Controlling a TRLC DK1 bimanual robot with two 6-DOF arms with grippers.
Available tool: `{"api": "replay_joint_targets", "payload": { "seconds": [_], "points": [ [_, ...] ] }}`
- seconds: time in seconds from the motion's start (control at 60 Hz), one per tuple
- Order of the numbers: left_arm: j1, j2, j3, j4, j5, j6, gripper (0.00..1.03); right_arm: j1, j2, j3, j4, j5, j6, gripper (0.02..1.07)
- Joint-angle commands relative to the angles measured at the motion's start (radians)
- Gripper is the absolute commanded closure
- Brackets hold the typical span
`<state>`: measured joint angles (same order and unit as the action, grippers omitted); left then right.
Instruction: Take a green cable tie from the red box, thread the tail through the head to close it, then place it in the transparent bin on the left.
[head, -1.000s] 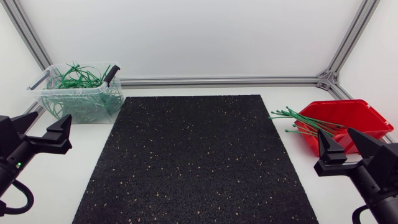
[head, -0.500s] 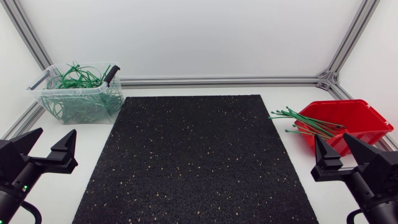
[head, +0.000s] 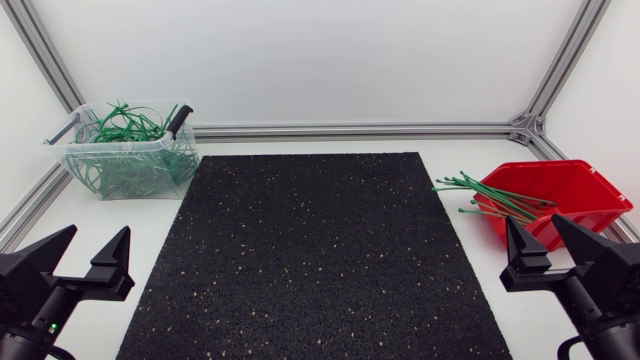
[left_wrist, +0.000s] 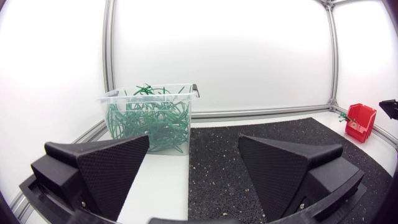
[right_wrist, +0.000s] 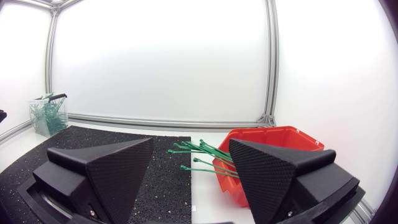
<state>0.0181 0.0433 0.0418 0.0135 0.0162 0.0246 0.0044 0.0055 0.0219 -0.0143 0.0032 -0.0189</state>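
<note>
The green cable ties (head: 490, 195) lie fanned in the red box (head: 580, 185), with their heads poking past its rim toward the speckled black mat (head: 310, 250). They look thin, slick and springy and are probably tangled. The right gripper (head: 536, 225), its broad wedge fingers apart and empty, could therefore lift several at once or let one slip. The left gripper (head: 97, 235) also has its fingers apart and holds nothing. The mat looks rubbery and grippy. The transparent bin (head: 125, 148), full of looped ties, appears to be thin rigid plastic.

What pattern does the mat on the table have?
The mat is black with fine pale speckles, clearest in the head view.
</note>
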Motion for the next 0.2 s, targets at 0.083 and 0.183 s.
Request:
{"api": "replay_joint_targets", "payload": {
  "seconds": [0.083,0.183],
  "points": [
    [-0.018,-0.043,-0.042,-0.014,-0.016,-0.025,0.03,-0.004,-0.006,-0.022,0.014,-0.003,0.019,0.18],
    [-0.018,-0.043,-0.042,-0.014,-0.016,-0.025,0.03,-0.004,-0.006,-0.022,0.014,-0.003,0.019,0.12]
  ]
}}
